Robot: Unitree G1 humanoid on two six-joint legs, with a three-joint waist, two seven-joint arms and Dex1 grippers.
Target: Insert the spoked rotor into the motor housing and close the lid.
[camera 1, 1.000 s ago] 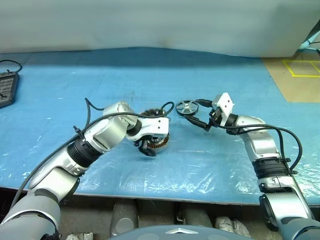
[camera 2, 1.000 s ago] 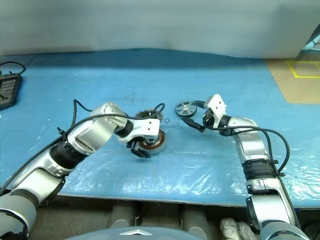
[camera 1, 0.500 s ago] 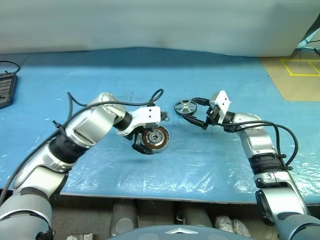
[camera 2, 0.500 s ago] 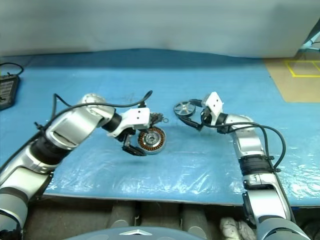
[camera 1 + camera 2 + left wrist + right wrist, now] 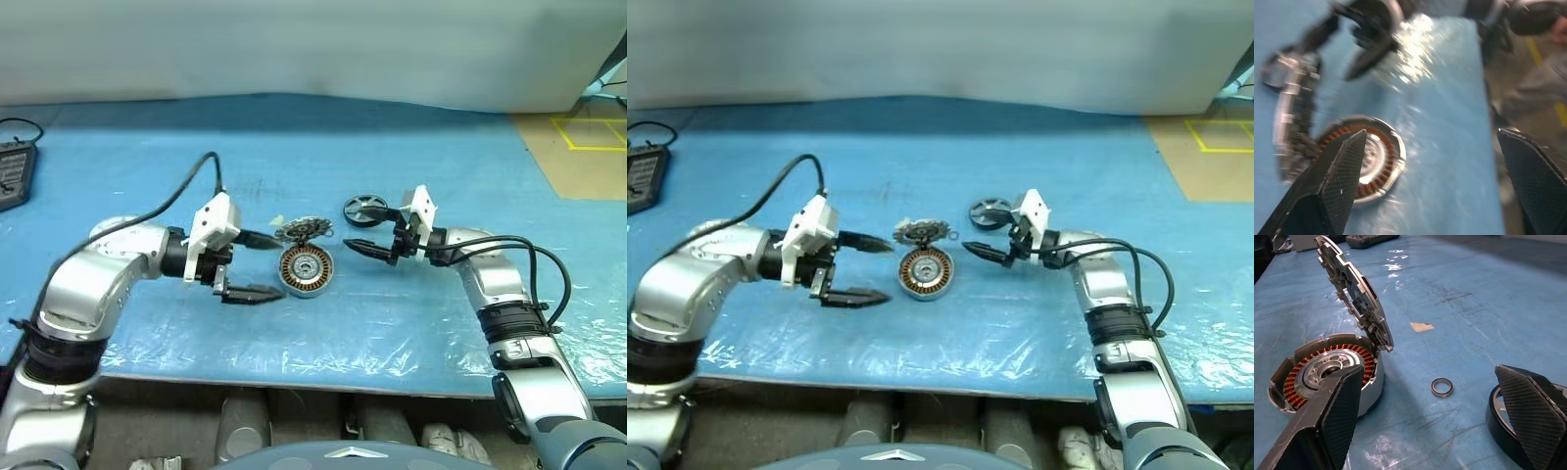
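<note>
1. Right wrist view: we see the spoked rotor [image 5: 1508, 418] lying just outside our right gripper [image 5: 360, 245]; its jaws are spread wide, empty.
2. Motor housing [image 5: 307, 270] sits beyond the left gripper [image 5: 263, 265] tips, lid [image 5: 302, 229] tilted open; jaws fully apart, empty.
3. We should straddle the rim squarely, avoiding the small ring [image 5: 1442, 387].

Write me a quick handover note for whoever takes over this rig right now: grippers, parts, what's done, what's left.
Left gripper: open, empty, just left of the housing.
Right gripper: open, empty, near the rotor.
Round silver motor housing with copper windings: on the blue mat, open.
Toothed grey metal lid: hinged up, standing at the housing's far edge.
Black-rimmed spoked rotor: lying on the mat, right of the lid.
Small black ring: loose on the mat between housing and rotor.
Done: lid is open.
Left: pick up rotor, seat it in the housing, close lid.
</note>
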